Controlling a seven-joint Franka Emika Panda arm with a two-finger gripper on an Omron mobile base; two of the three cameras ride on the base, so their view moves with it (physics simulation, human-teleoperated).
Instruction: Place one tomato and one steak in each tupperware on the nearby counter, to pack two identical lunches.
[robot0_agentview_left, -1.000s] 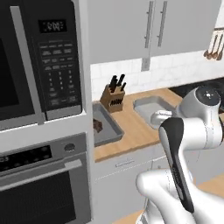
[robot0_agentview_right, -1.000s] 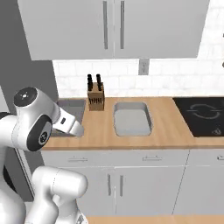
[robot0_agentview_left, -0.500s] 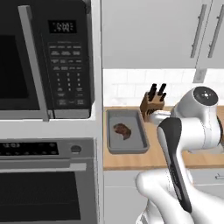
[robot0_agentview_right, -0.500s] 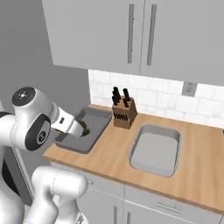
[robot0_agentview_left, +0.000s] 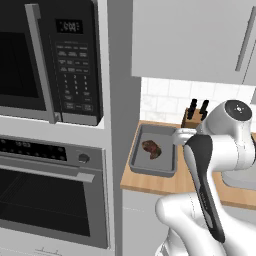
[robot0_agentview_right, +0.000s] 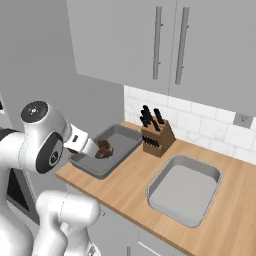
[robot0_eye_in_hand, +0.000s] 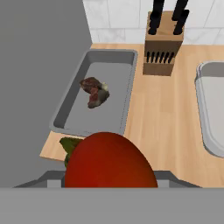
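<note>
1. Landmark = knife block (robot0_agentview_right: 157, 135), standing at the back of the counter (robot0_agentview_right: 135, 187) by the tiled wall.
2. Two tupperware trays flank it. One tray (robot0_agentview_right: 90, 166) sits on the wall-end side of the block, near the counter's end by the tall oven cabinet; the other tray (robot0_agentview_right: 183, 190) sits on the block's opposite side, toward the front edge.
3. Wall-end tray already holds a steak (robot0_eye_in_hand: 94, 92), lying roughly mid-tray, no tomato in it yet. Other tray looks bare inside as far as the right base view shows.
4. Tomato (robot0_eye_in_hand: 109, 164) is big and red at the bottom of the hand view, green stem bit on its side, right where the fingertips would be. Gripper (robot0_agentview_right: 92, 148) hangs short of the wall-end tray, in front of the counter.
5. Hand state: fingers hidden behind the tomato, jaws about half apart; I judge it clamped on the tomato, since it rides with the hand in front of the tray.
6. Step in hand (judgement): carrying tomato no. 1 to the tray that has the steak.
7. Next move calls for: reach well forward over the counter so the tomato is over bare tray floor beside the steak, not over the rim; lower, then let go gently, as it's round and may roll.
8. Left after that: steak + tomato for the tray on the block's other side.
</note>
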